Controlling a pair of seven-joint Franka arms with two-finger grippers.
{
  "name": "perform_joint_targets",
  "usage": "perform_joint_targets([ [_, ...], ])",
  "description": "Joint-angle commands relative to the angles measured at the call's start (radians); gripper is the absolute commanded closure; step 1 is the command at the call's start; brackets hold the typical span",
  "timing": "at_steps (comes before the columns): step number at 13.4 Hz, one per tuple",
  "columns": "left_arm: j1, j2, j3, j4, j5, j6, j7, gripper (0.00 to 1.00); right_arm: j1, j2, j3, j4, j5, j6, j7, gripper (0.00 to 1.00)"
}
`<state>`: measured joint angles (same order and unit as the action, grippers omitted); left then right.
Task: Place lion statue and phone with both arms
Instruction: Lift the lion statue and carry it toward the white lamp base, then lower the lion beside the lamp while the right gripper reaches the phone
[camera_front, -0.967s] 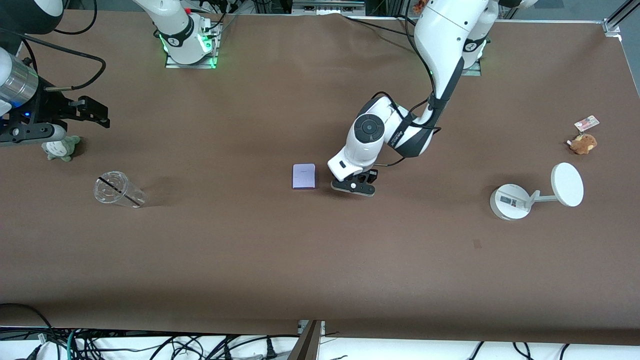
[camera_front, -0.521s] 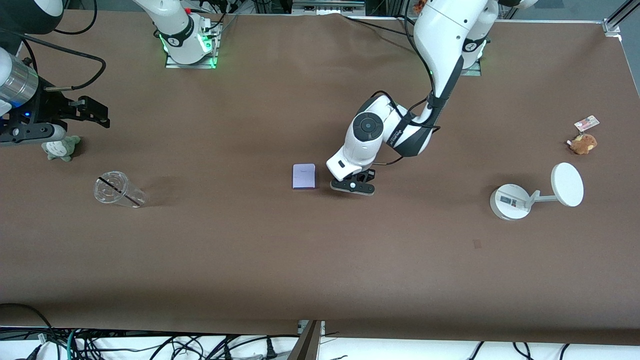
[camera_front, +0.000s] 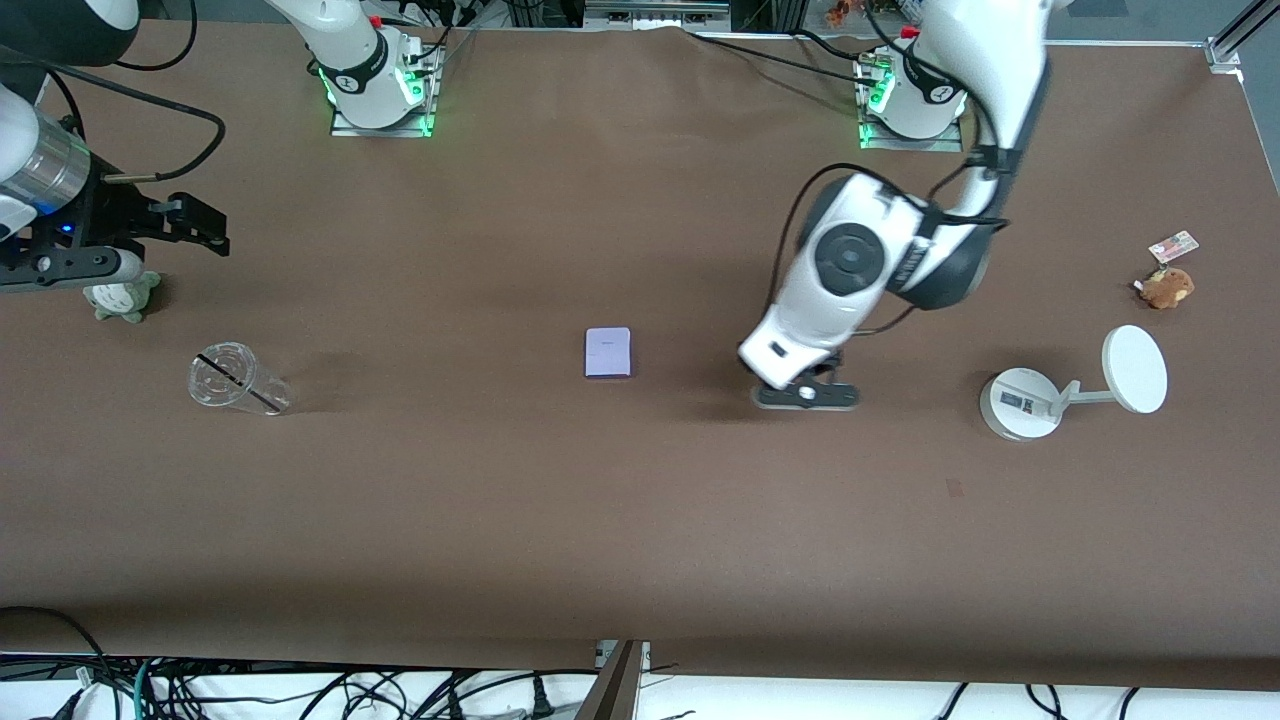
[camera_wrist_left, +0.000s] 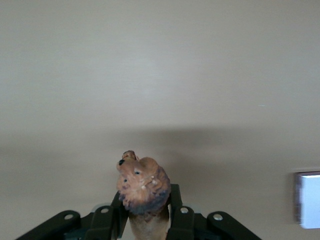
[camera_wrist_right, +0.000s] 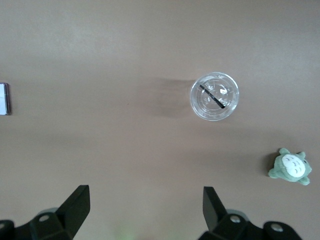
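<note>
Left gripper clamps lion statue; right gripper spread.

Left gripper clamped, right gripper spread.

The lion statue, a small reddish-brown figurine with a darker mane and tiny dark eyes, is being held head-up between the fingers of the left pincer, hanging over the middle of the table. The phone, a flat rectangle with a pale lavender face and dark edges, is lying flat near the table's center, well apart from every edge.
</note>
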<state>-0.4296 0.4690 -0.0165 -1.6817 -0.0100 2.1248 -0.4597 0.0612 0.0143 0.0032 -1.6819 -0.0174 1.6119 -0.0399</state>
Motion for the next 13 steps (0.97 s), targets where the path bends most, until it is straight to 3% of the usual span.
perform_joint_targets([
  [1, 0.122, -0.024, -0.01, -0.013, 0.05, -0.069, 0.118, 1.0, 0.038, -0.007, 0.003, -0.01, 0.036, 0.014, 0.043, 0.0],
  [5, 0.288, -0.004, -0.011, -0.021, 0.122, -0.071, 0.346, 1.0, 0.188, 0.051, 0.003, -0.009, 0.044, 0.104, 0.306, 0.0],
  [8, 0.341, 0.046, -0.01, -0.032, 0.123, -0.062, 0.403, 1.0, 0.3, 0.113, 0.001, -0.007, 0.044, 0.196, 0.457, 0.0],
  [13, 0.379, 0.063, -0.01, -0.165, 0.125, 0.141, 0.45, 0.99, 0.445, 0.295, 0.003, 0.125, 0.044, 0.241, 0.653, 0.0],
])
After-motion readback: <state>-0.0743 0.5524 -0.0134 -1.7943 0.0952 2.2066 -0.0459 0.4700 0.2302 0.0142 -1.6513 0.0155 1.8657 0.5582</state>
